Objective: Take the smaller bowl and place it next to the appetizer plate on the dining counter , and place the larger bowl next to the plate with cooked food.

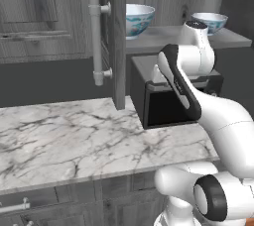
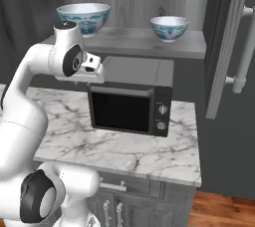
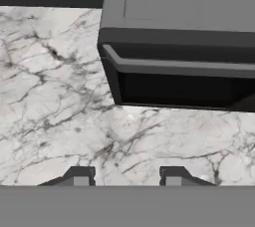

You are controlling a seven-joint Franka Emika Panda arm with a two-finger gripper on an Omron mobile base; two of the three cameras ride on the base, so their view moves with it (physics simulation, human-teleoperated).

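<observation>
White, grey-veined marble tops the counter [image 2: 134, 154], which carries a dark microwave [image 2: 132, 99] set toward its back edge, door shut, with two round knobs [image 2: 161, 116] at the right of its front in the right base view. Above the microwave runs a grey wood shelf [image 2: 149, 42]. The larger bowl [image 2: 83, 18], wide and teal-patterned, stands upright near the shelf's left end in the right base view; the smaller bowl [image 2: 169, 27] stands upright well apart from it, toward the shelf's right end. In the left base view the larger bowl [image 1: 136, 20] is partly hidden behind an open cabinet door [image 1: 116, 41] with a long pale handle [image 1: 96, 36].

The white arm rises in front of the microwave, its wrist level with the shelf edge. In the hand view the end effector [image 3: 123, 177] looks down on bare marble just before the microwave's front; its fingertips [image 3: 79, 176] stand apart with nothing between them.
</observation>
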